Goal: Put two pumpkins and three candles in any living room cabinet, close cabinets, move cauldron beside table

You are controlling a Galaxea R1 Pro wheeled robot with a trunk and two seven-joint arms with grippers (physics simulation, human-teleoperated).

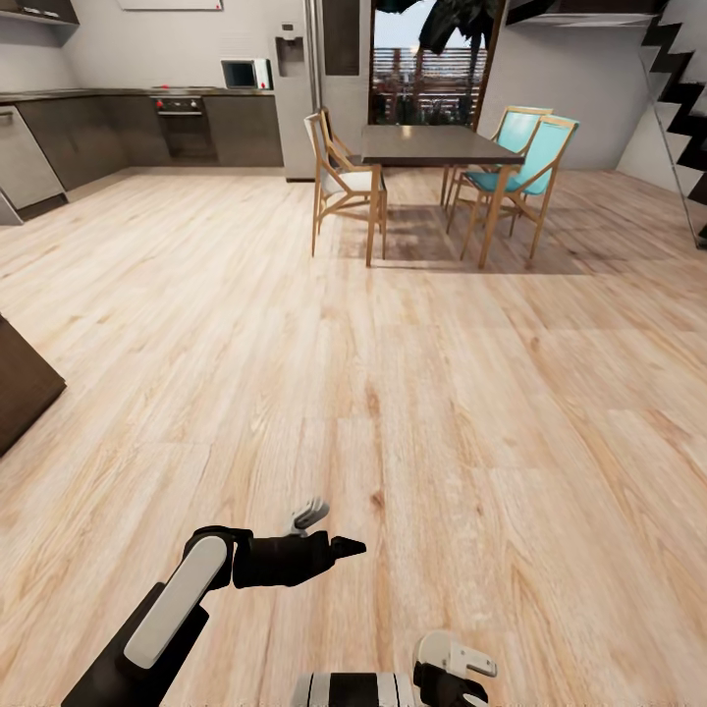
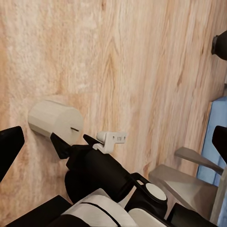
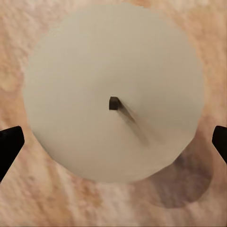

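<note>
One candle (image 3: pixel 113 92) lay on the wood floor (image 1: pixel 442 393), seen end-on, wick first, between the right gripper's (image 3: pixel 113 142) spread fingertips. The left wrist view showed that candle (image 2: pixel 54 120) beside the right gripper (image 2: pixel 90 144). The head view alone gave the dining table (image 1: pixel 437 145), four chairs around it, and the left gripper (image 1: pixel 329 530); whether it was open or closed I couldn't tell.

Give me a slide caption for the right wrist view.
Right end effector held over a candle, wick facing the camera, above wood floor.

Pale wood-plank floor (image 1: pixel 412 393) spans the view. Dark-topped wooden-legged dining desk (image 1: pixel 432 145) stands beyond, flanked by wooden-framed turquoise- and pale-seated chairs (image 1: pixel 525 162).
</note>
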